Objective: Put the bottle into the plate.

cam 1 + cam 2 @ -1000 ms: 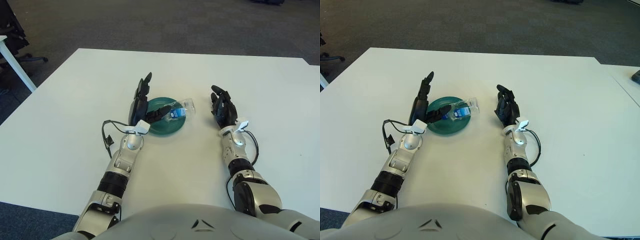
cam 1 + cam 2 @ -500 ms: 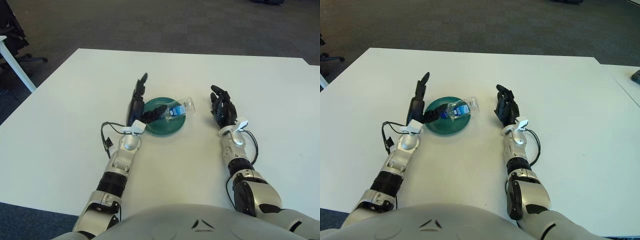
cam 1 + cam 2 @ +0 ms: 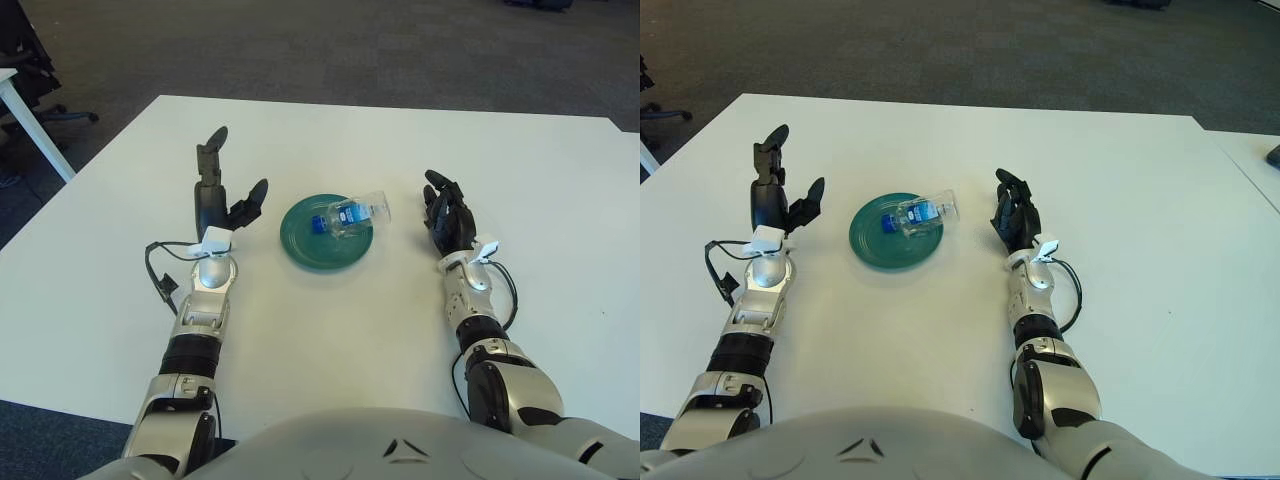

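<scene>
- Left eye view: a white table [image 3: 330, 330] carries a dark green plate [image 3: 326, 232] near its middle, with a grey carpet floor [image 3: 330, 45] beyond the far edge.
- A small clear bottle [image 3: 350, 213] with a blue label lies on its side on the far right part of the plate, its right end reaching past the rim.
- To the left of the plate, well apart from it, the left hand [image 3: 212, 200] stands upright above the table; its fingers [image 3: 210, 146] are spread and hold nothing.
- To the right of the plate, the right hand [image 3: 447, 215] hovers a little above the table, near the bottle but not touching it, its dark fingers loosely extended and empty.
- Right eye view: the bottle [image 3: 923, 212] again lies tilted across the plate's [image 3: 896, 238] far right rim, cap end toward the left.
- The left hand [image 3: 772, 196] is raised at the left, thumb splayed out toward the plate, a black cable [image 3: 720, 282] looping beside its forearm.
- The right hand [image 3: 1014, 213] sits just right of the plate, palm facing left, fingers relaxed.
</scene>
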Robot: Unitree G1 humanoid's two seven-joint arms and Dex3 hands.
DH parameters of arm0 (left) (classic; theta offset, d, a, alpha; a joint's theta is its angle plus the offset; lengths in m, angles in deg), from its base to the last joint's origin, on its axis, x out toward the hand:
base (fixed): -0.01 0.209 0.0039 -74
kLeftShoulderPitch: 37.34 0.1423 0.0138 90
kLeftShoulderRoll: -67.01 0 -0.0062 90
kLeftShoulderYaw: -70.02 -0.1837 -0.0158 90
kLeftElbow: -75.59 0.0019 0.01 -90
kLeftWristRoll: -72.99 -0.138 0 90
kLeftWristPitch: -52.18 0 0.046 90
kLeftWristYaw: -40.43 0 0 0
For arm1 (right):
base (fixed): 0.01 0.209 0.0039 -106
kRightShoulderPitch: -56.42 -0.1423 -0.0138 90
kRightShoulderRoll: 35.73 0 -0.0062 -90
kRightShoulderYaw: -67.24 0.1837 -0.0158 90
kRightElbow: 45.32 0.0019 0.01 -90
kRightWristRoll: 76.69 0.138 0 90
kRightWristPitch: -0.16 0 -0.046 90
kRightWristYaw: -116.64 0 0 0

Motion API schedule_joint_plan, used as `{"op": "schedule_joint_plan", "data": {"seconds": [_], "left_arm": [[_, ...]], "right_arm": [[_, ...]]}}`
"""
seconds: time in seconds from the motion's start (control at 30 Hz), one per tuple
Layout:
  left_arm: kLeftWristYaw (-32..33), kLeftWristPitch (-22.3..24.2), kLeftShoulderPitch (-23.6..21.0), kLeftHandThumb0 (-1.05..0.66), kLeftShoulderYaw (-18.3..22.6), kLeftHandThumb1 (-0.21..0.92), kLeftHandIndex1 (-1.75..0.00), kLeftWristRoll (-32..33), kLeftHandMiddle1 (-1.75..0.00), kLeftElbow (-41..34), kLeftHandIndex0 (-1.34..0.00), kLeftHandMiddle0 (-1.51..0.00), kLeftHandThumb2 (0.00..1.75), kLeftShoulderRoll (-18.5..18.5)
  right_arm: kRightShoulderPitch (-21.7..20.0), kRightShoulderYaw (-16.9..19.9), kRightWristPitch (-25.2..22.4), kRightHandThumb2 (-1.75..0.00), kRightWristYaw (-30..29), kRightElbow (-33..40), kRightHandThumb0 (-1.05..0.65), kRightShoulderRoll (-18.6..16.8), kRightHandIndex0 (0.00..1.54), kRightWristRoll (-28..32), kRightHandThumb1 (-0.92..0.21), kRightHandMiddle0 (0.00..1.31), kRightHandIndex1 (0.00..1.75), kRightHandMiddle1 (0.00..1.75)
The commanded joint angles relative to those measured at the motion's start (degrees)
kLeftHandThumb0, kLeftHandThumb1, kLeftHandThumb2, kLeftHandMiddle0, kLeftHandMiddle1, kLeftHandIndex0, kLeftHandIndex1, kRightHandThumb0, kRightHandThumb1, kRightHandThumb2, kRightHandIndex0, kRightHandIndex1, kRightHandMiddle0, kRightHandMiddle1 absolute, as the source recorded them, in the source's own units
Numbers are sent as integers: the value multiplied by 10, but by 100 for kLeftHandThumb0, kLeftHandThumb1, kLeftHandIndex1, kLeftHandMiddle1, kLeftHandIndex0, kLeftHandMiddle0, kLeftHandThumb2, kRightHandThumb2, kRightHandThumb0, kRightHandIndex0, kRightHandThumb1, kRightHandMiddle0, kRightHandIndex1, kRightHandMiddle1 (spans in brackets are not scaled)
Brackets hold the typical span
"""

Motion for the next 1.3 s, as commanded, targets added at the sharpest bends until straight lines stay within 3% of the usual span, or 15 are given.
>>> {"op": "schedule_joint_plan", "data": {"seconds": [0.0,0.43,0.83,1.27], "left_arm": [[-36,-12,9,-90,18,92,-109,40,-19,19,-9,-42,64,17],[-118,48,32,-76,22,92,-108,108,-23,22,-12,-46,78,1],[-209,109,53,-65,21,92,-108,170,-36,10,-24,-52,74,-9],[-266,146,62,-57,20,90,-108,211,-55,54,-28,-52,70,-41]], "right_arm": [[71,-3,-48,-77,-7,-50,-81,-22,34,-2,-92,0,0,68],[79,-6,-48,-78,-2,-39,-82,-18,34,-1,-92,0,0,68],[84,-5,-45,-76,-1,-30,-83,-18,35,4,-92,0,1,71],[104,-4,10,-73,37,0,-83,-30,37,16,-92,0,1,82]]}}
